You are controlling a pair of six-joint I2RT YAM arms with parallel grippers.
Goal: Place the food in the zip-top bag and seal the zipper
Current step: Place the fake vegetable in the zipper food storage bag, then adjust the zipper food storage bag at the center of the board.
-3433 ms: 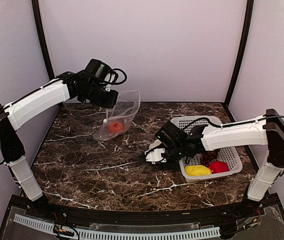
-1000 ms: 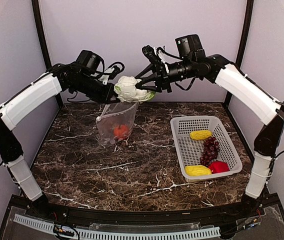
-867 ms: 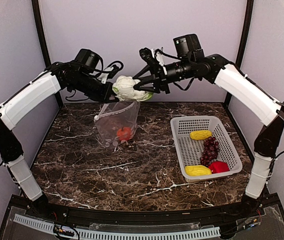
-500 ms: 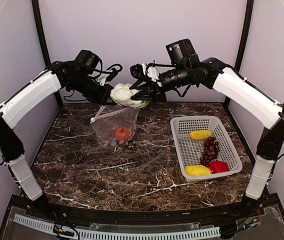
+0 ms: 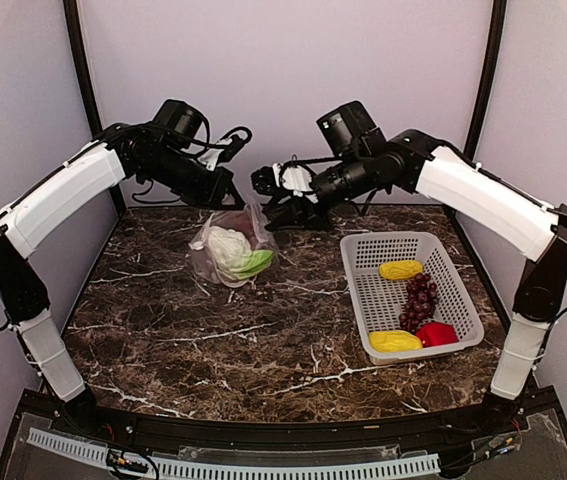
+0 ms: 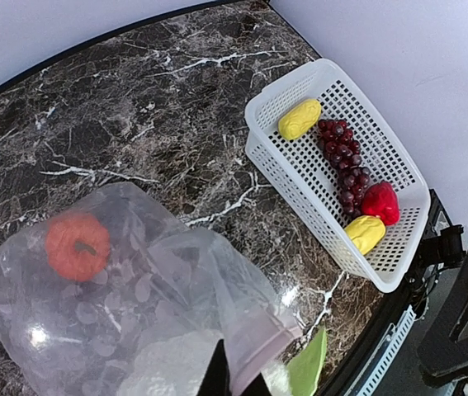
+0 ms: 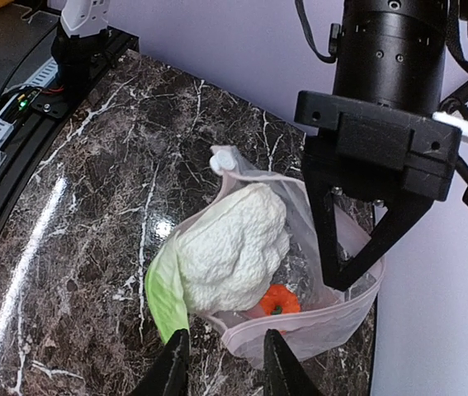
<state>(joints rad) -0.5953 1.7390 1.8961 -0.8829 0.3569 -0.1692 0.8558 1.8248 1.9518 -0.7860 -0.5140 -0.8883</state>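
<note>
The clear spotted zip-top bag point(image 5: 225, 248) hangs from my left gripper point(image 5: 231, 200), which is shut on its pinkish zipper strip point(image 6: 262, 346). The white cauliflower point(image 5: 229, 247) lies in the bag's mouth, its green leaf point(image 7: 161, 297) over the rim. The orange pumpkin point(image 7: 279, 301) sits deeper in the bag and also shows in the left wrist view point(image 6: 77, 246). My right gripper point(image 5: 268, 200) is open and empty, just right of the bag and above it point(image 7: 221, 367). Two yellow pieces point(image 5: 400, 269) point(image 5: 395, 341), the purple grapes point(image 5: 420, 297) and the red pepper point(image 5: 437, 333) lie in the basket.
The white perforated basket point(image 5: 363, 245) stands on the right of the dark marble table point(image 5: 213, 340); it also shows in the left wrist view point(image 6: 267, 157). Both arms meet over the back middle, near the rear wall.
My right gripper raised the cauliflower to the bag's mouth and let it go; its jaws are now open and empty. The bag still hangs from my left gripper.
</note>
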